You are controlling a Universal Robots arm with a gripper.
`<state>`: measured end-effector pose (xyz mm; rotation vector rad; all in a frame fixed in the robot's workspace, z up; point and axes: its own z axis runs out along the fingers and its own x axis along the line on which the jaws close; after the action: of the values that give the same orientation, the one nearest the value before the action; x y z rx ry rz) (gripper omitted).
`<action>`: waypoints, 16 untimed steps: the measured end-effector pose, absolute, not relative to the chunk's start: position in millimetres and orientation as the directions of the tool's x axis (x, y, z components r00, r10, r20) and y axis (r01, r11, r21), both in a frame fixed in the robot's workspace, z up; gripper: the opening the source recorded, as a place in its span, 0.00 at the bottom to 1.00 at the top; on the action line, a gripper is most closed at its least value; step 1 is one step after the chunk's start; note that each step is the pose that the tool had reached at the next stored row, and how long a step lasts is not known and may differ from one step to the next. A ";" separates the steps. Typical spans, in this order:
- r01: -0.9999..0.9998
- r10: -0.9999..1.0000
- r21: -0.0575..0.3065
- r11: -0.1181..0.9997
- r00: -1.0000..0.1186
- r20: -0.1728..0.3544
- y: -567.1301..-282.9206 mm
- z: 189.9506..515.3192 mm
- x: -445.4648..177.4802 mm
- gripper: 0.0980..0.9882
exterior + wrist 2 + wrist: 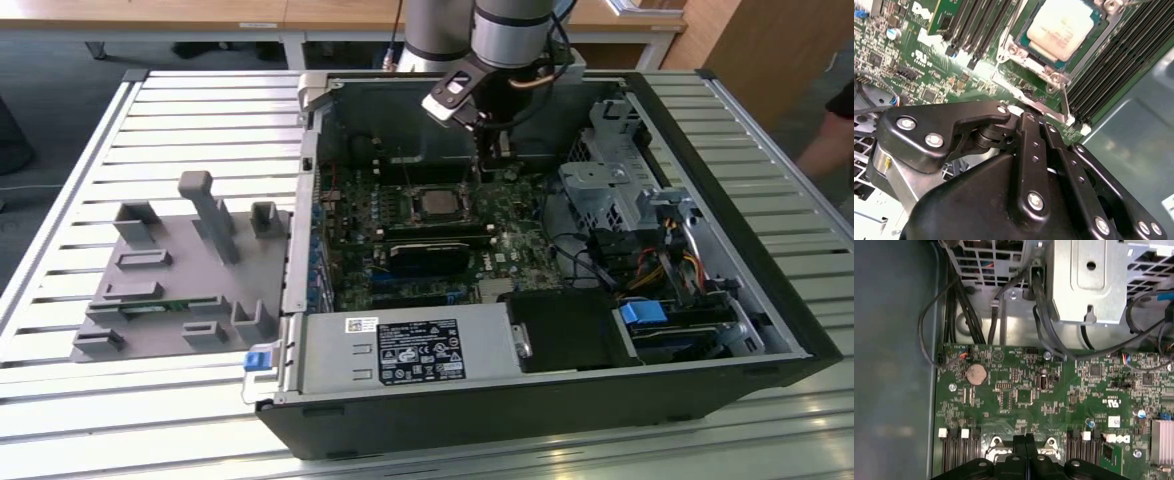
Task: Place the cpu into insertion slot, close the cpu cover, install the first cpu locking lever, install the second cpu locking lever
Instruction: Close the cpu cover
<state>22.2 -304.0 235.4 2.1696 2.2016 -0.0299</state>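
Your arm (514, 30), silver-grey round tube sections, black cable (550, 75) looped at its wrist, pale block (450, 97) clamped there, your gripper (1036, 121) matt black, flat jointed links (1031, 150), bright silver screw heads (1035, 201) at the pivots

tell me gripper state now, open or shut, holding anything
Gripper: shut, fingers pressed together with nothing visible between them; the tips are close to the cpu.
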 end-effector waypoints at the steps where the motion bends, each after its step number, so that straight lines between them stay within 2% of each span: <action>1: 1.000 0.999 0.022 0.015 -0.014 -0.050 -304.0 235.3 20.6 0.03; 16: 1.000 0.999 0.022 0.015 -0.014 -0.050 -303.9 233.5 -2.2 0.03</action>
<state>-2.2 -303.9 233.5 2.1696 2.2015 -0.0300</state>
